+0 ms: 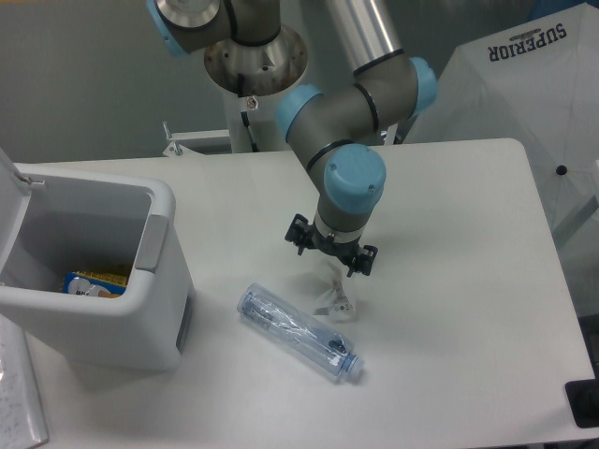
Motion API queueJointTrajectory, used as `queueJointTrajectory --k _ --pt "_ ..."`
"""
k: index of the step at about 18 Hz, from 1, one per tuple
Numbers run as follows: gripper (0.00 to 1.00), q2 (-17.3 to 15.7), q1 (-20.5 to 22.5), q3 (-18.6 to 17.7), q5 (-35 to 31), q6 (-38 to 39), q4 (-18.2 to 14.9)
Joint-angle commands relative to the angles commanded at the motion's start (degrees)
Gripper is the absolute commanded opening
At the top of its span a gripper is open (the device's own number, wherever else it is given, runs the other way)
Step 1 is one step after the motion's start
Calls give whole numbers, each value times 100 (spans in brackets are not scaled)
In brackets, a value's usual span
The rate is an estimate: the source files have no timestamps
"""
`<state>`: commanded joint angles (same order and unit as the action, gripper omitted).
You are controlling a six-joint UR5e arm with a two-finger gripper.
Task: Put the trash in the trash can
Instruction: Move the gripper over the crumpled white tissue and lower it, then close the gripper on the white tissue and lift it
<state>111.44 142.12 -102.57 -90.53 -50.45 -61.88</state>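
The crushed clear blue-tinted bottle lies on the white table, slanting from upper left to lower right with its cap end at the lower right. The small crumpled clear wrapper sits just beyond the bottle's right half. My gripper points straight down over the wrapper, and the wrapper lies on the table below it. The fingers are open and do not grip the wrapper. The pale grey-white trash can stands at the left with its lid swung open.
A yellow-and-blue packet lies inside the trash can. A white tent-like cover stands at the back right beyond the table. The robot base is at the table's back edge. A dark object sits off the table's lower right corner.
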Motion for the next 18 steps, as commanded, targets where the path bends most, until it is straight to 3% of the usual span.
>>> queueJointTrajectory --k 1,2,4,5,6,8,9,15,18 --pt "97 17 -9 0 -35 -9 9" --pt "76 44 -9 9 -96 0 9" --pt "25 53 -17 35 -123 105 9" --pt "8 70 -70 44 -132 236 35" --pt "1 79 -79 44 -158 420 183" --pt "0 97 -88 61 -255 685 709" --pt "0 88 -123 79 -255 686 816" --pt "0 -26 -123 237 -264 703 861" --pt "0 -254 -114 377 -255 703 861"
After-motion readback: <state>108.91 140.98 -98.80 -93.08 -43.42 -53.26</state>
